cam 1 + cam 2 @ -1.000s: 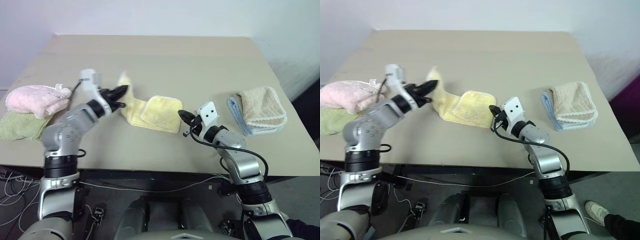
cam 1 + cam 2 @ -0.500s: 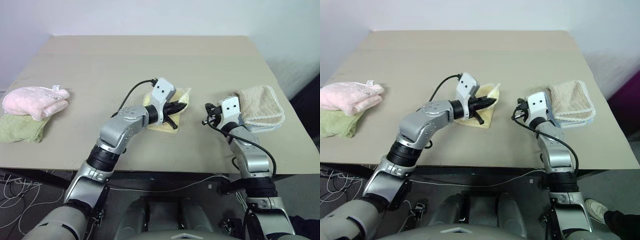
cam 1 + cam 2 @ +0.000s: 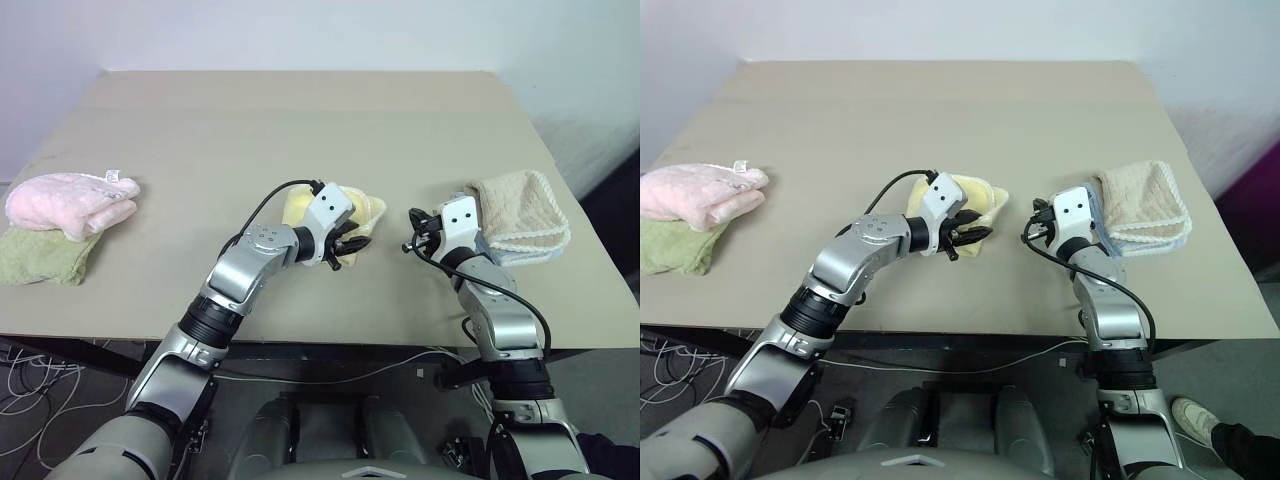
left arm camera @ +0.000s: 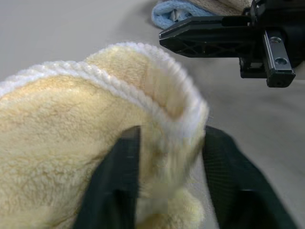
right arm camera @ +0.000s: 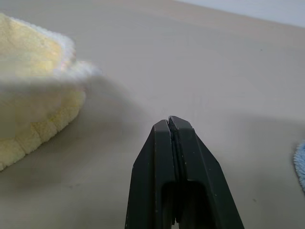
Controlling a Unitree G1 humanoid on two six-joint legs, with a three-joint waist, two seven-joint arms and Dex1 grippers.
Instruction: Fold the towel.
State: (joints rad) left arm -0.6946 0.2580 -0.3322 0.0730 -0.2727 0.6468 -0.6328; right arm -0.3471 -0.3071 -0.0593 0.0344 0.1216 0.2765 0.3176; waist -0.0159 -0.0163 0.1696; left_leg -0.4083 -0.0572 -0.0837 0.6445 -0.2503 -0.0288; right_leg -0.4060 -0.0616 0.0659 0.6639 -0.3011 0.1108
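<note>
Towel (image 3: 352,212) partly hidden behind left end effector (image 3: 352,243) and its wrist; fold count underneath not readable. Near portion of towel cut off at frame edge in left wrist view. Green cloth (image 3: 40,255) partly covered by pink towel (image 3: 68,202). Blue cloth (image 4: 177,10) mostly hidden under beige towel (image 3: 520,212).

No readable text, brand, number or sign anywhere. Small white tag (image 3: 116,175) on pink towel (image 3: 68,202), too small to read.
</note>
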